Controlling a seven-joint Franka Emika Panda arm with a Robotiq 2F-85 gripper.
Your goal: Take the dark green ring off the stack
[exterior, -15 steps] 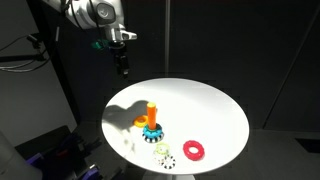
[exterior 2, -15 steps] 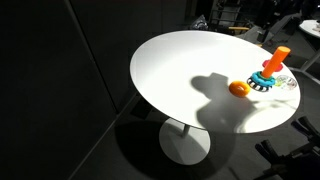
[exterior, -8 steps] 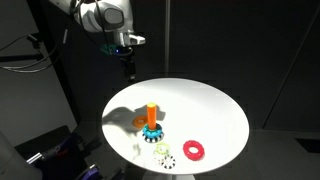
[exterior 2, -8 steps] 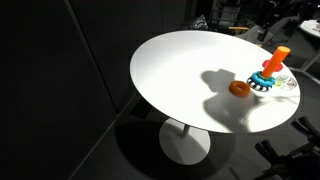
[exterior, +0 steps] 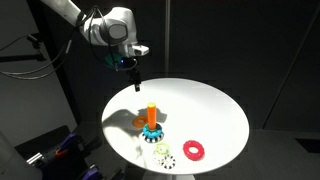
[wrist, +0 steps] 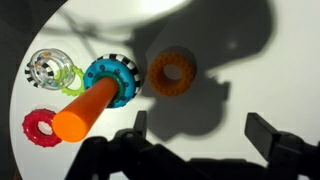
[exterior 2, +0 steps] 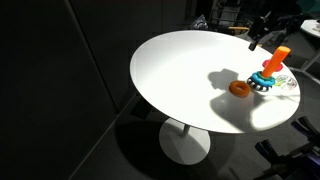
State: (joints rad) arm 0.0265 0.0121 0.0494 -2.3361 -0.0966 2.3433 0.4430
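The stack is an upright orange peg (exterior: 151, 112) with a blue gear-edged ring (exterior: 152, 130) around its foot, near the table's middle. It also shows in the other exterior view (exterior 2: 275, 62) and in the wrist view (wrist: 88, 110), with the blue ring (wrist: 112, 78) at its foot. I cannot make out the dark green ring in any view. My gripper (exterior: 135, 80) hangs open and empty in the air, above and behind the peg. In the wrist view the gripper (wrist: 200, 130) has its two dark fingers wide apart over bare table beside the peg.
An orange ring (wrist: 172, 72) lies next to the stack. A red ring (wrist: 40, 127), a clear ring with black-and-white teeth and a lime ring (wrist: 75, 85) lie near the edge of the round white table (exterior: 215, 105). The surroundings are dark.
My gripper has moved down and to the right, closer to the peg. Its shadow on the table has shifted toward the stack. The rings have not moved.
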